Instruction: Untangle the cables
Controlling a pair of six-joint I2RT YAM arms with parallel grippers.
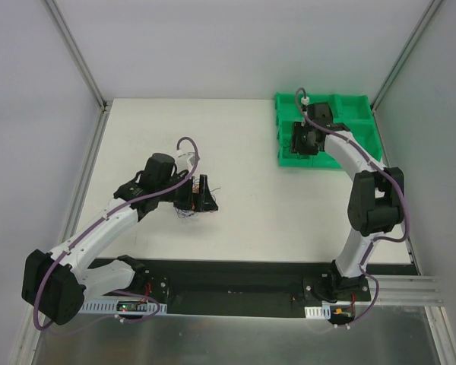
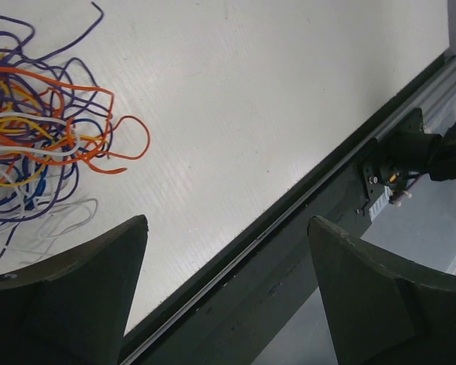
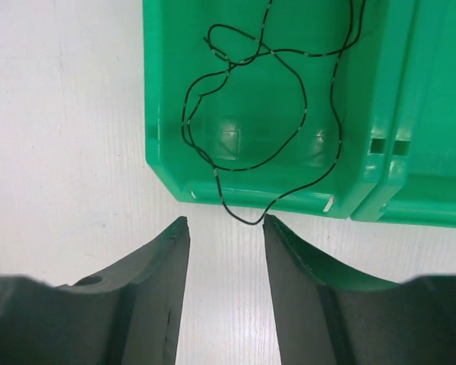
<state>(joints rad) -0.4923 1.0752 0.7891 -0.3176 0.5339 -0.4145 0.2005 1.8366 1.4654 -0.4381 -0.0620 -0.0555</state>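
Jaws wide, left gripper (image 2: 226, 228) hovers empty beside cables (image 2: 45, 129); right gripper (image 3: 225, 222), half-open, empty, reaches over bin (image 3: 167, 114).

One left end effector (image 2: 226, 228), one right end effector (image 3: 226, 220), one knot of cables (image 2: 45, 144), one loose black cable (image 3: 247, 222), several green bins (image 3: 239, 137) and one tabletop (image 2: 251, 114).

The left arm (image 1: 99, 228) and right arm (image 1: 349, 156) share white links, black joints, purple hoses (image 1: 187, 139).

We found orange, purple and white cables (image 2: 45, 144) knotted on the tabletop (image 2: 251, 114); a black cable (image 3: 304, 99) lay looped in a bin (image 3: 167, 91).
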